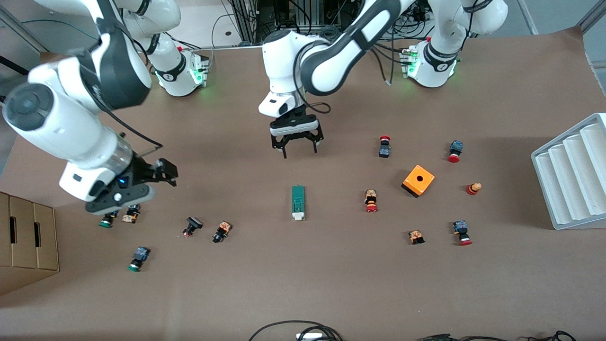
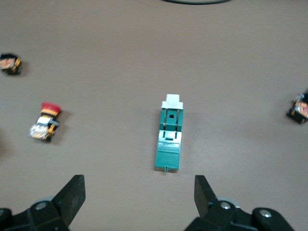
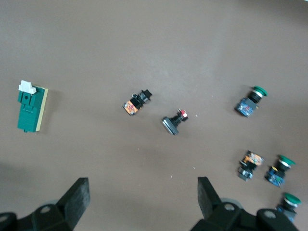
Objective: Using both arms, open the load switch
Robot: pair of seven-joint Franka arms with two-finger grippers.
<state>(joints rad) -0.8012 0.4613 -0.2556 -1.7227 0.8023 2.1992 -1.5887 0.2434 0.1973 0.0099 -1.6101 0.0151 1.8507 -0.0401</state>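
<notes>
The load switch (image 1: 298, 202) lies flat mid-counter, its long axis running twelve to six in the front view, white end at six. The left hand (image 1: 297, 150) hangs wide open and empty just at its twelve, clearly nearer than the right hand (image 1: 142, 189), likewise open and empty, over buttons at its nine.

Robotics lab bench.
Two white arms (image 1: 331, 52) bolted to a brown-papered table (image 1: 303, 284), cable bundles (image 1: 303, 19) by their bases, push buttons (image 1: 371, 201) scattered around, cardboard box (image 1: 23, 241) at the edge.
</notes>
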